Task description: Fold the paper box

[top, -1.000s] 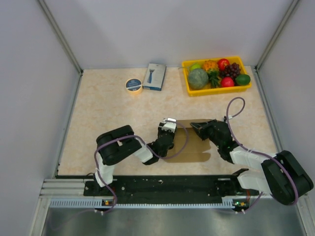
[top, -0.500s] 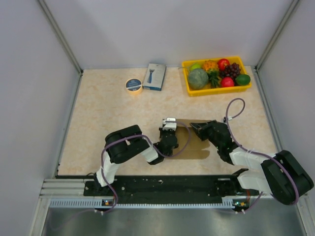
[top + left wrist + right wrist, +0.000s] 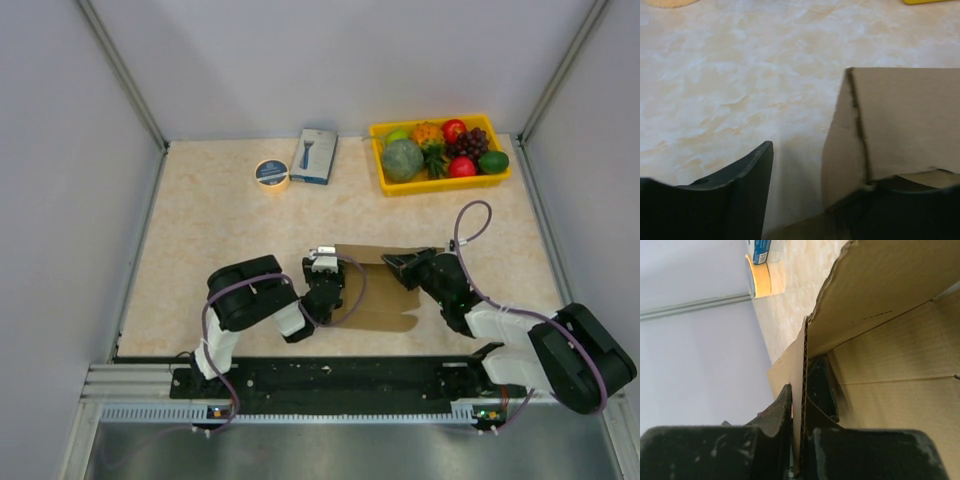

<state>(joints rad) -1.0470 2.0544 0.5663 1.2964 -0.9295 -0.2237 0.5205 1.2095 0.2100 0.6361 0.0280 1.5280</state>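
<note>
The paper box [image 3: 378, 292] is a brown cardboard blank lying partly folded in the middle of the table between my two grippers. My left gripper [image 3: 322, 266] is at its left edge. In the left wrist view this gripper [image 3: 820, 170] is open: one dark finger [image 3: 740, 185] stands over bare table, and a raised cardboard flap [image 3: 900, 120] covers the other finger. My right gripper [image 3: 399, 262] is at the box's far right part. In the right wrist view it [image 3: 802, 400] is shut on an upright cardboard wall [image 3: 805, 360], seen edge-on.
A yellow tray [image 3: 386, 185] of toy fruit stands at the back right. A small blue-and-white printed box [image 3: 315, 155] and a tape roll [image 3: 271, 173] lie at the back centre. Grey walls close in the table on the left, back and right.
My left gripper has moved left and a little nearer along the box's left edge. The cardboard has shifted slightly left with it. The right gripper stays clamped on the wall.
</note>
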